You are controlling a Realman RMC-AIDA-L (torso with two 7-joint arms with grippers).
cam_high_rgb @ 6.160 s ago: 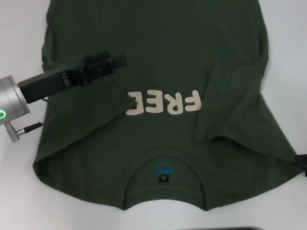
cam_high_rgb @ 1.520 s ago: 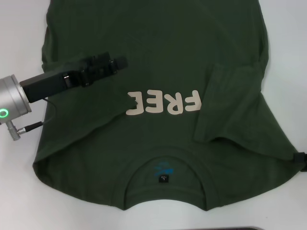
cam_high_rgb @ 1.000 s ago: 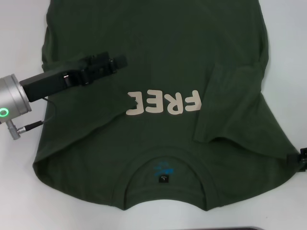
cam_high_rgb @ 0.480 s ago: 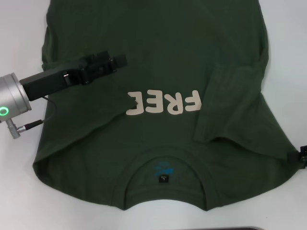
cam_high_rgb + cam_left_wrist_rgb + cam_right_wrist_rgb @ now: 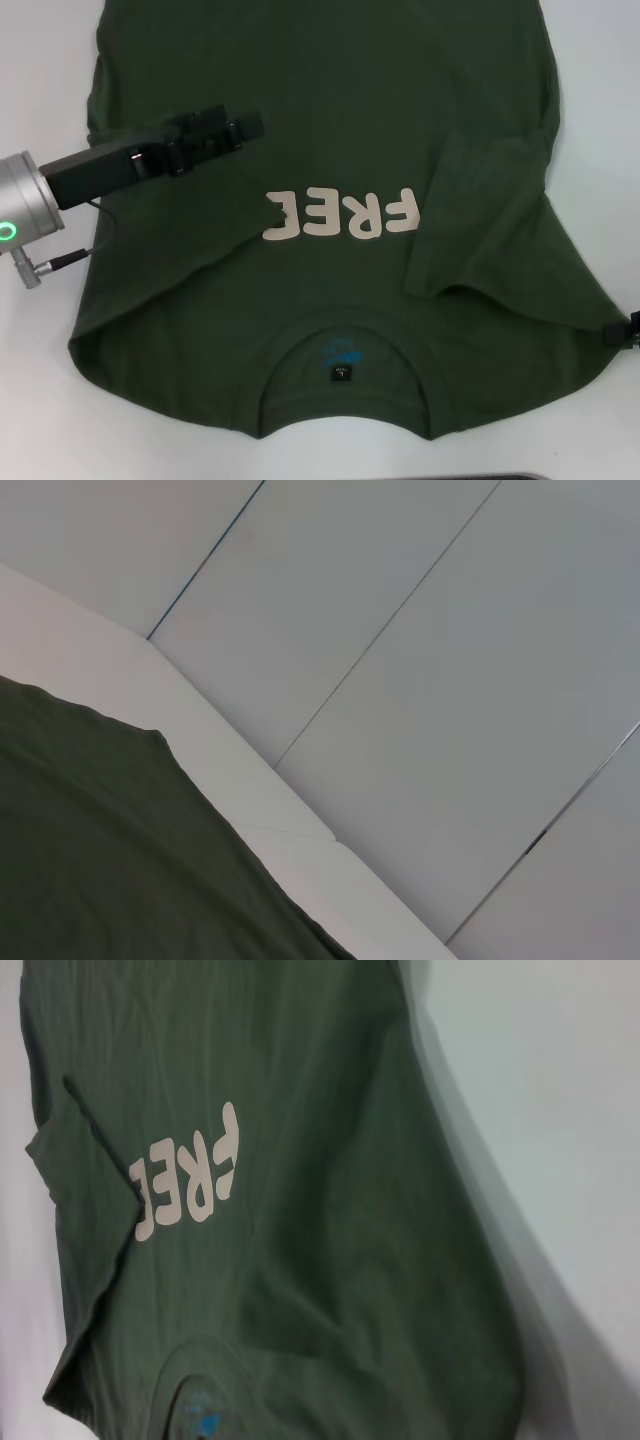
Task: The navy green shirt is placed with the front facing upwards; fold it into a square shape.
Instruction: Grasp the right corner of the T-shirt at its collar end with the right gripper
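Almost nothing has moved: our left gripper [image 5: 250, 126] shifted only slightly and still hovers over the dark olive-green cotton T-shirt [image 5: 330, 130] with cream "FREE" lettering [image 5: 340, 215]; can't tell if its jaws are spread. Shirt lies face up on the white bench [image 5: 40, 400], both sleeves folded inward. Our right gripper [image 5: 630, 331] barely shows at the shirt's edge, state unclear.

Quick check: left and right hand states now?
Left hand: over the navy green shirt, grip cannot be told.
Right hand: barely visible at the shirt's edge, cannot be told.
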